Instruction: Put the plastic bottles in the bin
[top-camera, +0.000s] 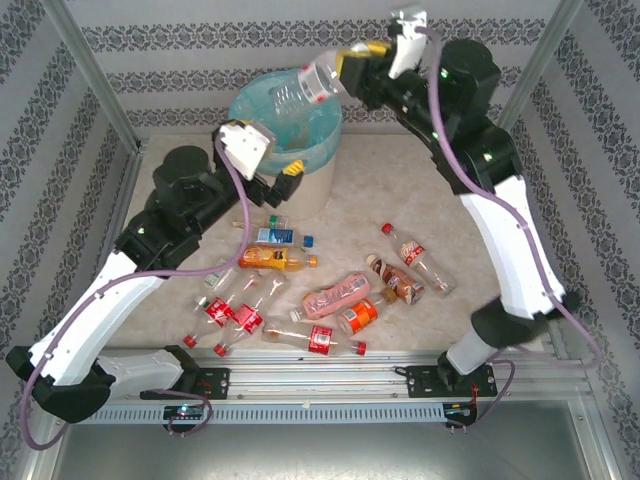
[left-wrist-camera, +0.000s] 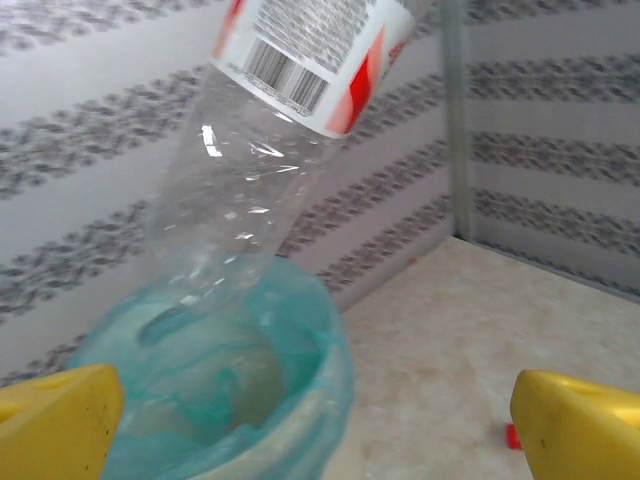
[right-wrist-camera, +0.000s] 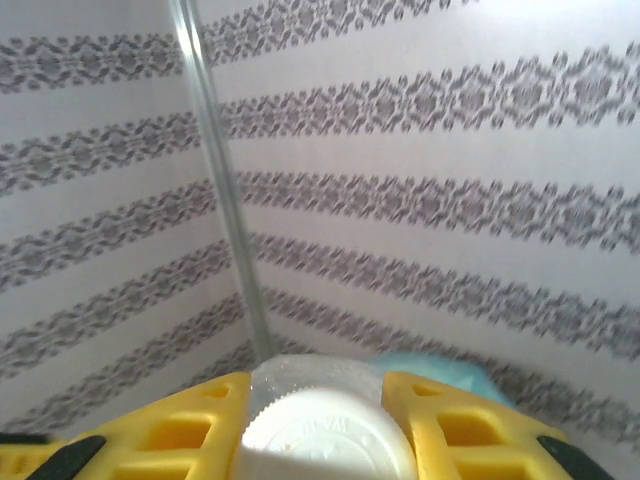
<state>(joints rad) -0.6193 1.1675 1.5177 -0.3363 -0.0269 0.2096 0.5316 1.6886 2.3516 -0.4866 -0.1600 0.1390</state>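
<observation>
Right gripper (top-camera: 350, 60) clamps clear bottle (top-camera: 305, 88) by cap (right-wrist-camera: 325, 435), base tilted over bin (top-camera: 318, 172) mouth. Left gripper (left-wrist-camera: 315, 425) spread wide, empty, beside bin. Drop step; next needs release squarely over opening

Robot test cell, aluminium frame (top-camera: 330, 374), wallpapered walls (top-camera: 250, 40)

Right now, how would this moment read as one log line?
right claw: shut on clear plastic bottle, above bin | left claw: open, empty
</observation>
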